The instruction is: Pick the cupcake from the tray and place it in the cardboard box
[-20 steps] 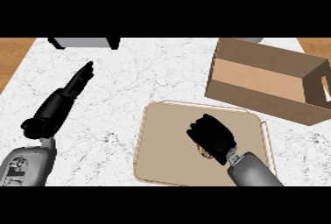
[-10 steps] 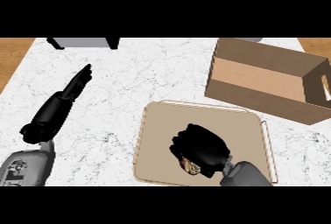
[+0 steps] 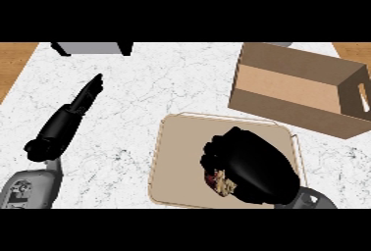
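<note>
Over the tray [image 3: 174,147]: right hand [image 3: 250,164] curled round cupcake [image 3: 220,182] (mostly hidden), already lifted clear. Carry to box [image 3: 304,90] remains. Left hand [image 3: 83,98] rests, fingers straight.

Looks like a kitchen from where I'm driving. I'm looking steeply down on a white marble-patterned desk [image 3: 167,93] with grey veining, the kind of top a kitchen has. Wood-toned surface shows past its edge at the upper left [image 3: 14,59] and upper right corners. A grey boxy object [image 3: 91,47] sits at the far edge, cut off, can't tell what it is. A beige tray [image 3: 181,147] and an open cardboard box [image 3: 304,88] rest on the desk.
</note>
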